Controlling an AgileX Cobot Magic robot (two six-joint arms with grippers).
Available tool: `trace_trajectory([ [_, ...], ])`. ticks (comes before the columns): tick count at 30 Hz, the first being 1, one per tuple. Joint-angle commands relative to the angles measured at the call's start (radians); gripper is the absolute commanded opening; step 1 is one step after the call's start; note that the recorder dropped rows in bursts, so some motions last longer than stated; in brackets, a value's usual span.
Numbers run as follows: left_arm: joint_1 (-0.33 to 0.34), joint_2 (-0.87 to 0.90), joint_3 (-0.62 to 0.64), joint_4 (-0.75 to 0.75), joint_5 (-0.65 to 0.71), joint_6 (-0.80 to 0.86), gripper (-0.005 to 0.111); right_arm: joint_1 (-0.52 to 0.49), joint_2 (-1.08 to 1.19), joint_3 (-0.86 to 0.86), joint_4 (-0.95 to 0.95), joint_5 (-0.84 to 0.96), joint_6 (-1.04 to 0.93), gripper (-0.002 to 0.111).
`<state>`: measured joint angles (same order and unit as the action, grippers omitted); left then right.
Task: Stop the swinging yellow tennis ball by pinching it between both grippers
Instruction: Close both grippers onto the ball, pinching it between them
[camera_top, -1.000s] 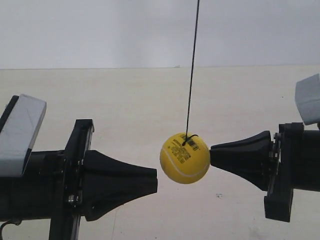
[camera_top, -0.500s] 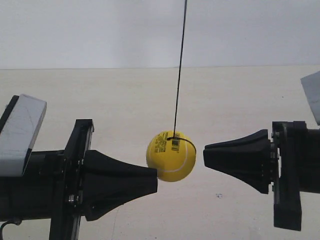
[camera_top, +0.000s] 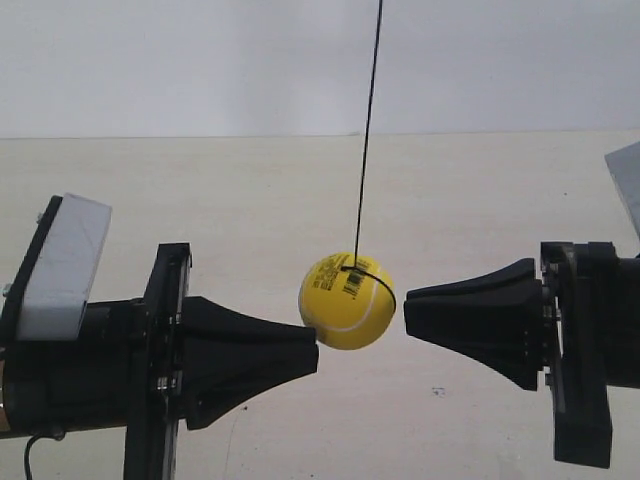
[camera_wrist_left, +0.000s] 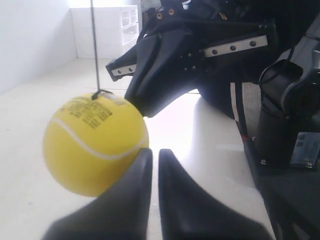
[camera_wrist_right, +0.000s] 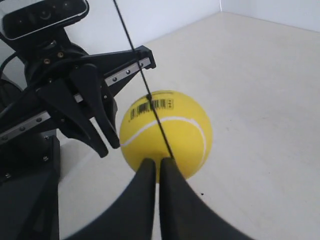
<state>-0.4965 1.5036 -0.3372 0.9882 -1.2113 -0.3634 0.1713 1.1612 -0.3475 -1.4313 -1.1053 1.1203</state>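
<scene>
The yellow tennis ball (camera_top: 347, 300) hangs on a thin black string (camera_top: 367, 130) between two black grippers. The gripper of the arm at the exterior view's left (camera_top: 314, 350) touches the ball's lower side with its tip. The gripper of the arm at the exterior view's right (camera_top: 407, 308) is level with the ball, a small gap away. In the left wrist view my left gripper (camera_wrist_left: 155, 151) is shut, and the ball (camera_wrist_left: 95, 142) rests against the side of one finger. In the right wrist view my right gripper (camera_wrist_right: 157, 161) is shut, pointing straight at the ball (camera_wrist_right: 167, 132).
A pale floor (camera_top: 250, 200) lies under the ball and a white wall (camera_top: 200, 60) stands behind. Grey camera housings (camera_top: 65, 265) sit on the arms' wrists. White drawer units (camera_wrist_left: 127, 27) stand far off in the left wrist view.
The ball swung from the exterior view's right toward the left and rose slightly. The arm at the right closed in on it. The arm at the left shifted a little toward the ball.
</scene>
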Motion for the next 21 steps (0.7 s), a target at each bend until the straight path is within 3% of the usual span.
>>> trace_trajectory([
  [1,-0.003,0.003,-0.002,-0.025,-0.01,0.013,0.005,0.002,-0.001,-0.003,0.008,-0.007,-0.011,0.0],
  [21,-0.003,0.003,-0.002,-0.117,-0.01,0.096,0.005,0.002,-0.001,-0.003,0.004,0.022,-0.011,0.0],
])
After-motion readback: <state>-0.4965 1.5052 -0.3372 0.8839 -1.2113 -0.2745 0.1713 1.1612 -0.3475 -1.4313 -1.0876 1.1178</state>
